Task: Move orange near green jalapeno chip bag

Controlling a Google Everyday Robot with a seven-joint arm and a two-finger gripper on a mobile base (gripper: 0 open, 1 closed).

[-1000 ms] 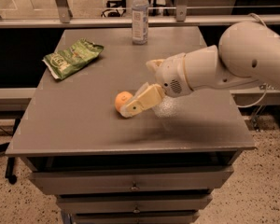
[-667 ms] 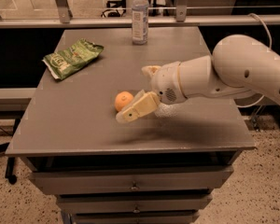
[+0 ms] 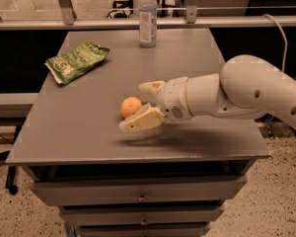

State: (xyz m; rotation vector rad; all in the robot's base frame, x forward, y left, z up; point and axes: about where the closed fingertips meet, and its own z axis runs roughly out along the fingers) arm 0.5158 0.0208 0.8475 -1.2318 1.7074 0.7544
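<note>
The small, round, matte-skinned orange (image 3: 131, 105) is left on the grey metal table top (image 3: 79, 132), well apart from the crinkled green foil chip bag (image 3: 76, 60) and to its near right. The cream two-finger gripper (image 3: 134, 107) is still partly open around the fruit. Nothing is clamped yet, and the gripper is already closing.

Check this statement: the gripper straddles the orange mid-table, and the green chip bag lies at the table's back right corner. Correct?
No: the camera view shows the green chip bag at the back left corner. The gripper does straddle the orange.
</note>
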